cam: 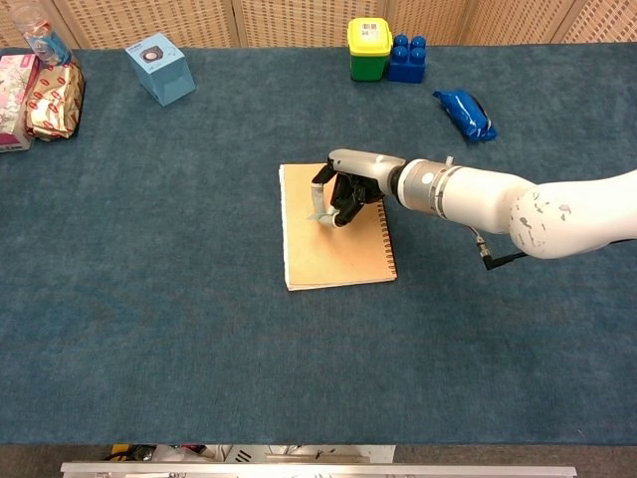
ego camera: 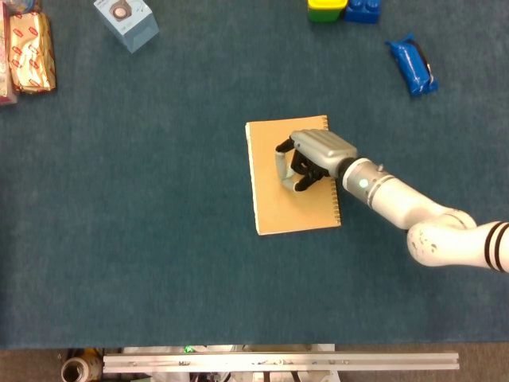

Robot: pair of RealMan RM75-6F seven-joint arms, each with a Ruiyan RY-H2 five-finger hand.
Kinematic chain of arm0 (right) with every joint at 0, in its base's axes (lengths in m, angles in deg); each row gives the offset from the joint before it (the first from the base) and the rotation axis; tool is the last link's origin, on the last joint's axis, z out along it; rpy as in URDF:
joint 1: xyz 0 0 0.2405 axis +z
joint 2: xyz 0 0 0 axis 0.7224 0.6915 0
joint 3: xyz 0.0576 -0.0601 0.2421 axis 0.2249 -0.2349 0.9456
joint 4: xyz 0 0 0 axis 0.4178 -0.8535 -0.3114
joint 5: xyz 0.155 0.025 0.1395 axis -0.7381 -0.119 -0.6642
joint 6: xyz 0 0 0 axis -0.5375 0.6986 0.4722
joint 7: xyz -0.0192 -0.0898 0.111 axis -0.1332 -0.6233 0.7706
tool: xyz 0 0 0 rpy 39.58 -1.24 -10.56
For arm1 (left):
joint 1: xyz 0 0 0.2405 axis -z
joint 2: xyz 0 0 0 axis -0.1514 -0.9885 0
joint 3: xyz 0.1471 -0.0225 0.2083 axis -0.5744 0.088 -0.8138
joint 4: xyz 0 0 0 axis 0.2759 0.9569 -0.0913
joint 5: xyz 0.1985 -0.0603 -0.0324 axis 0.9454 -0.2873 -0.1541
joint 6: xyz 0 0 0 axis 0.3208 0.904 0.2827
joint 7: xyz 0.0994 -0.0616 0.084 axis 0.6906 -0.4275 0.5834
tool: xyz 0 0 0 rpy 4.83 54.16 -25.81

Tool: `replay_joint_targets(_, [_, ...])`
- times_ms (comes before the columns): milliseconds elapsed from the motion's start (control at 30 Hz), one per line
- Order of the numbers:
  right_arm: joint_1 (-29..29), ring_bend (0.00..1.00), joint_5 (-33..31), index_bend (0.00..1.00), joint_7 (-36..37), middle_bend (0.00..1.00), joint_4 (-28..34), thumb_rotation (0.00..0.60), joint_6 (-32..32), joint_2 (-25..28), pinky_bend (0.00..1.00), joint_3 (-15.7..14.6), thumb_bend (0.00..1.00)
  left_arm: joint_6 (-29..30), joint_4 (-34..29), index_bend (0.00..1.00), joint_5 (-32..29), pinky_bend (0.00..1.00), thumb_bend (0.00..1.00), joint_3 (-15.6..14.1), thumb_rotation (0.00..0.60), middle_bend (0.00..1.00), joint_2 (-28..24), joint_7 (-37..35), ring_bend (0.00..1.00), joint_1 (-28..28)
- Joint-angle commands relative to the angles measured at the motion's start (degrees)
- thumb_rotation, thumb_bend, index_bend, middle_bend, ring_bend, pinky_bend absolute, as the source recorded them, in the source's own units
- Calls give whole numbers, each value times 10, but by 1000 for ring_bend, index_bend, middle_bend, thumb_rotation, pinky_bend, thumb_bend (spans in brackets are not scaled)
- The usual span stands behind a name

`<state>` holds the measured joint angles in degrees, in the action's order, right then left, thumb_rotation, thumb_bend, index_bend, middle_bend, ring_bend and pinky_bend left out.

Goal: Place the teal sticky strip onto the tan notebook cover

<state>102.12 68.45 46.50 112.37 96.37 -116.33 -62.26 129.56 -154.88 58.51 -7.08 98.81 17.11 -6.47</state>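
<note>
We find the right hand [ego camera: 312, 158] over the tan spiral notebook [ego camera: 291, 204], its fingers [cam: 339, 209] curled around the teal sticky strip [cam: 318, 206], whose lower end sits at or just above the cover directly beneath the fingers; contact we cannot confirm. We judge the strip light, limp and tacky, likely to cling to the fingers, so best held by one end. The left hand is out of sight

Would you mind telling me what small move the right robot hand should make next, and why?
Probably lower slightly and press: the right robot hand holds the teal sticky strip directly over the tan notebook, but whether the strip touches the cover is unclear.
</note>
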Motion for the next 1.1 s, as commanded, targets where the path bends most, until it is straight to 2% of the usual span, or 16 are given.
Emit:
replay_joint_targets(33, [1,1000,-5,622,-5,1000,2,600,3,3,1000,-3,266,0,0,19,0,91,239,0,600,125,0,0,144,0])
replay_joint_targets(367, [3,1000,-17,594,-14,1000,14,600,8,12,1000,-9,205,1,0,19,1,92,239,0,600,125,0,2,145,0])
replay_joint_targets(600, [0,1000,-19,554,-17,1000,27,600,19,22,1000,-10,100,0,0,19,1,92,239,0,600,125,0,1,145,-1])
replay_joint_targets(1100, [14,1000,-63,537,-47,1000,19,600,10,31,1000,-34,94,0,0,19,1,92,239,0,600,125,0,2,145,-1])
